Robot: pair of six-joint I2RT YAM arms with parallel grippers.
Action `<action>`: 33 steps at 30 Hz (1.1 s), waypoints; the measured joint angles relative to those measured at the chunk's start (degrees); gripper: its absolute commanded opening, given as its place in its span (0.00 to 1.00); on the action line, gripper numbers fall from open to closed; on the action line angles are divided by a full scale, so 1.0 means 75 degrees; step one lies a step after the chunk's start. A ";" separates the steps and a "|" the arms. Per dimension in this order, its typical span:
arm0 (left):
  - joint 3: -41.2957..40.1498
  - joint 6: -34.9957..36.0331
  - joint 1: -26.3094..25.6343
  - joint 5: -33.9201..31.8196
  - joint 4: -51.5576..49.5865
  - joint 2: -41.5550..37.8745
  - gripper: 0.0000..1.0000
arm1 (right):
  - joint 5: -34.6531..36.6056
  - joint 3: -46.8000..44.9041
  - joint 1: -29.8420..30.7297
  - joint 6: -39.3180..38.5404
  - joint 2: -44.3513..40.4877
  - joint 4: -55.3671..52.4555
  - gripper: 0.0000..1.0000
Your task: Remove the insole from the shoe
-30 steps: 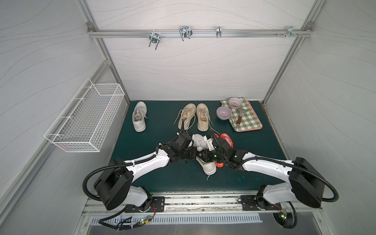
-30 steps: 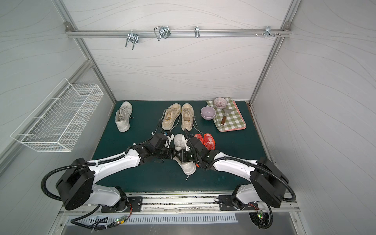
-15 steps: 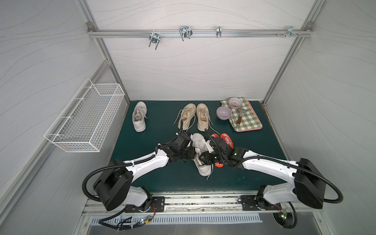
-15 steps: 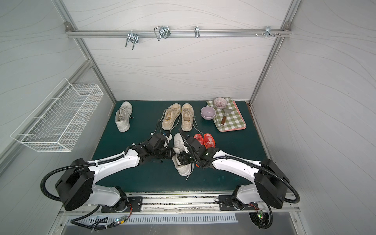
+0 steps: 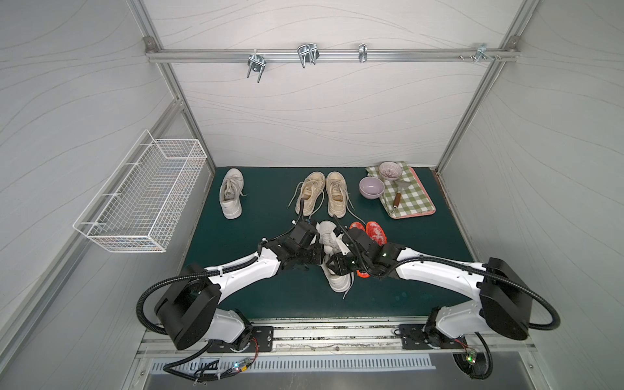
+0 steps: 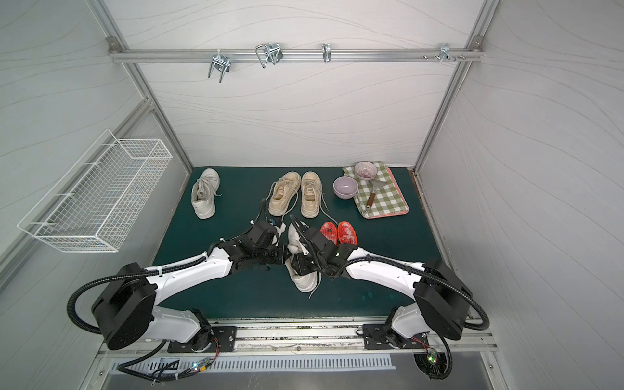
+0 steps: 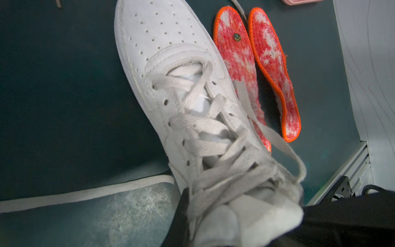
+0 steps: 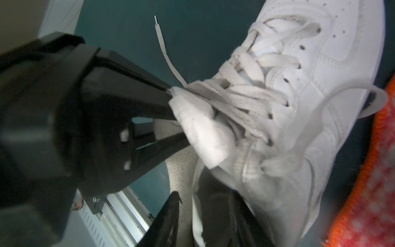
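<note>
Nudged the near end of the white shoe (image 5: 338,283) leftward over the last second and widened the right gripper (image 8: 198,205) to part-open. Straddles the collar edge (image 8: 197,184) with it, bottom of the right wrist view; hard to say whether touching. Clamps the tongue (image 8: 198,132) in the left gripper (image 8: 177,113), mid-frame. Keeps the white shoe lower centre in both top views; hides the insole.
</note>
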 measured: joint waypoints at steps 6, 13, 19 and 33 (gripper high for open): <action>0.0000 0.0000 -0.0015 -0.0026 0.0000 -0.0003 0.00 | 0.0181 0.0286 0.0149 -0.0061 0.0373 -0.0198 0.36; 0.0000 0.0000 -0.0017 -0.0070 -0.0052 -0.0020 0.00 | 0.0589 0.0562 0.0303 -0.0140 0.0624 -0.0504 0.26; 0.0000 0.0000 -0.0026 -0.0085 -0.0050 -0.0020 0.00 | 0.0705 0.0562 0.0303 -0.0149 0.0717 -0.0533 0.19; 0.0000 0.0000 -0.0026 -0.0114 -0.0082 -0.0032 0.00 | 0.0391 0.0632 0.0300 -0.0079 0.0985 -0.0303 0.00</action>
